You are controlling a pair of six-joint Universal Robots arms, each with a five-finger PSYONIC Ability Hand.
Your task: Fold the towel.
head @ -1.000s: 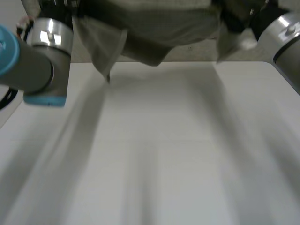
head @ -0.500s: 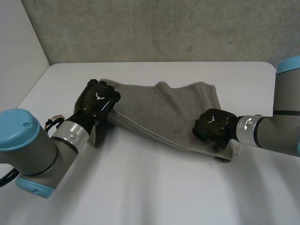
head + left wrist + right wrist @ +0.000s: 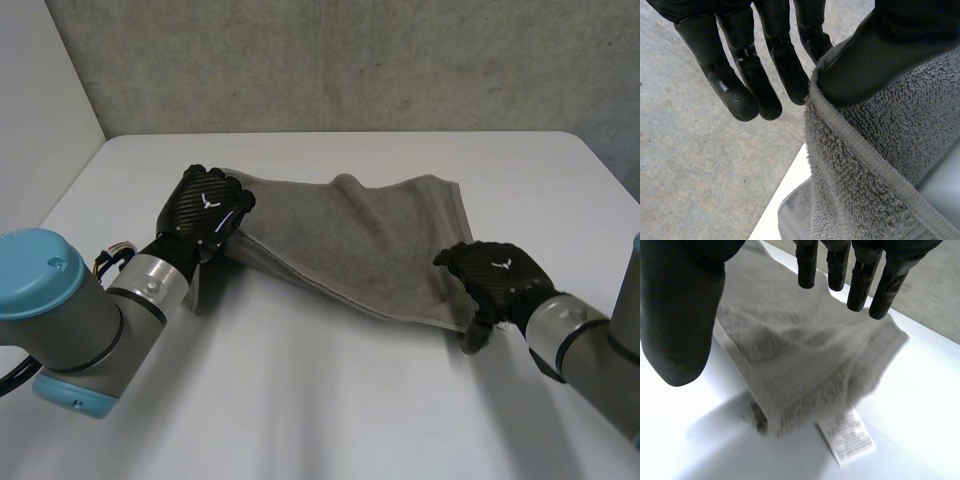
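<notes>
A grey towel (image 3: 360, 240) lies rumpled across the far half of the white table (image 3: 330, 410). My left hand (image 3: 205, 210) is at its left corner. In the left wrist view the thumb (image 3: 875, 50) pinches the towel's hem (image 3: 865, 165) against the fingers (image 3: 785, 70). My right hand (image 3: 495, 272) hovers by the towel's near right corner, fingers straight and apart from the cloth. Under its fingers (image 3: 860, 285) in the right wrist view lies that towel corner (image 3: 790, 350) with a white label (image 3: 847, 437) sticking out.
A grey wall (image 3: 330, 60) rises behind the table's far edge. Bare table surface stretches in front of the towel towards me. The left arm (image 3: 60, 310) rests low over the table's near left part.
A second ago both hands held the towel high up. It has come down onto the table, and my right hand has let go of its corner and drawn back towards me.
</notes>
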